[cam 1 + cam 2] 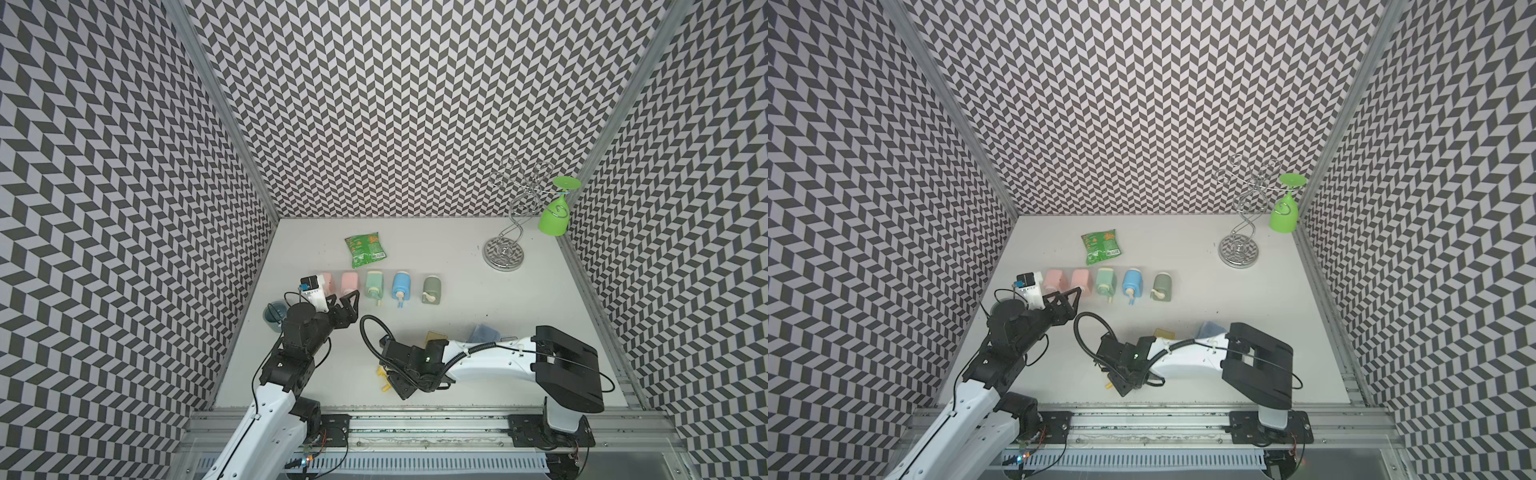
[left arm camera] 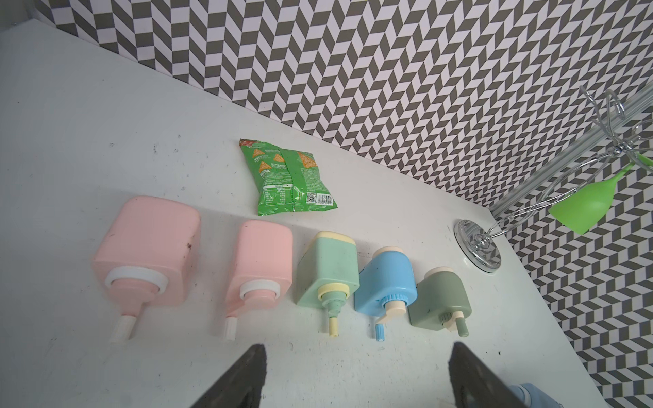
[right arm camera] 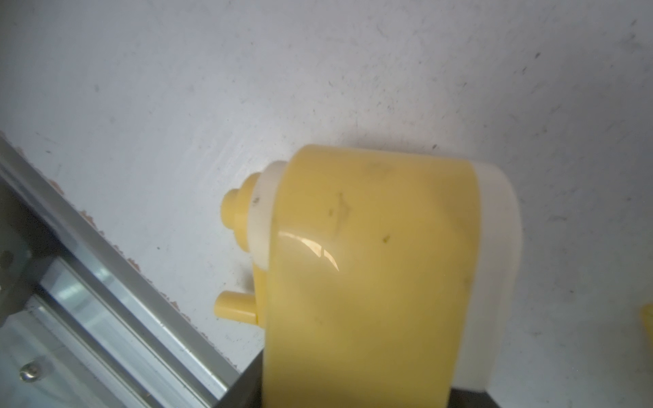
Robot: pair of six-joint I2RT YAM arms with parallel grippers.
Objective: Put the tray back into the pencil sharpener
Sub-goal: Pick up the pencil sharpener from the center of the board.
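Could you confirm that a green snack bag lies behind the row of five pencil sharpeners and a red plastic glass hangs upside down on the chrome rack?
Not quite: the plastic glass hanging upside down on the chrome rack is green, not red, as the left wrist view shows. The green snack bag does lie behind the row of five pencil sharpeners.

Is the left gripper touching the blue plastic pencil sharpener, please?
Apart: left wrist view shows bare table between the left gripper and the blue plastic pencil sharpener.
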